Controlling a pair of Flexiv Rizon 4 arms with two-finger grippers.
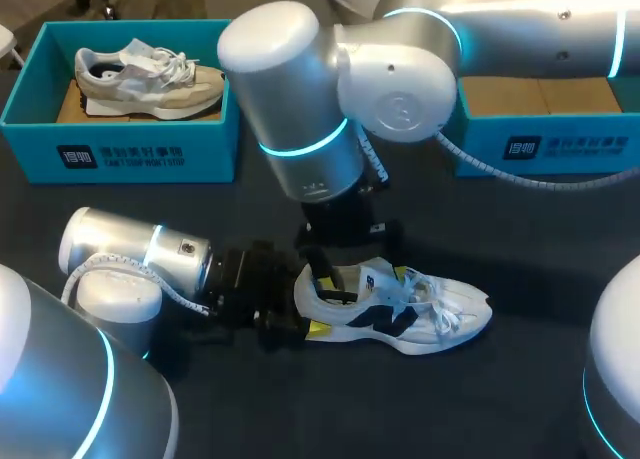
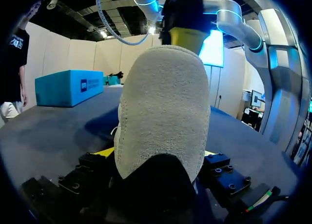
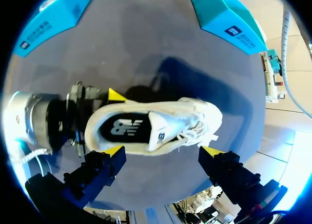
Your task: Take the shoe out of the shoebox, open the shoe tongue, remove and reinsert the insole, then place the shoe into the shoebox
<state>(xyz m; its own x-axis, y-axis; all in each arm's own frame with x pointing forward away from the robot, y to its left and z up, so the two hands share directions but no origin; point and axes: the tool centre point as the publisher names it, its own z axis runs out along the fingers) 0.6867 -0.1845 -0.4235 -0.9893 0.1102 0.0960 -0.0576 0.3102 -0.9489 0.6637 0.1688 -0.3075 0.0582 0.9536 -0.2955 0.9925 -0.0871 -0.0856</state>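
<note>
The main risk is a clash at the heel of the shoe (image 1: 400, 309). The left gripper (image 1: 305, 304) clamps that heel from 2 sides, and the shoe lies on its sole on the table (image 1: 500, 399), toe pointing away from that gripper. The right gripper (image 3: 162, 151) hangs directly over the shoe, spread wide and holding nothing. 1 of its fingers sits close to the left gripper's tips. If it drops straight down for the insole (image 3: 122, 129), that finger could strike the left gripper instead of entering the shoe mouth.

A 2nd risk is that the tongue (image 3: 158, 133) leans over the front of the mouth, with the laces (image 3: 195, 124) loose just past it. A finger coming down there would probably snag them or pinch the tongue along with the insole. The left hold covers only the heel, so a hard upward pull could tip or twist the shoe out of it.

Beyond the shoe's heel end, well apart, a box (image 1: 120, 154) holds a beige shoe (image 1: 150, 74). A 2nd box (image 1: 560, 144) stands beyond the toe end, partly hidden by the right arm. It looks like the likelier home for the shoe, and nothing lies between the 2.
</note>
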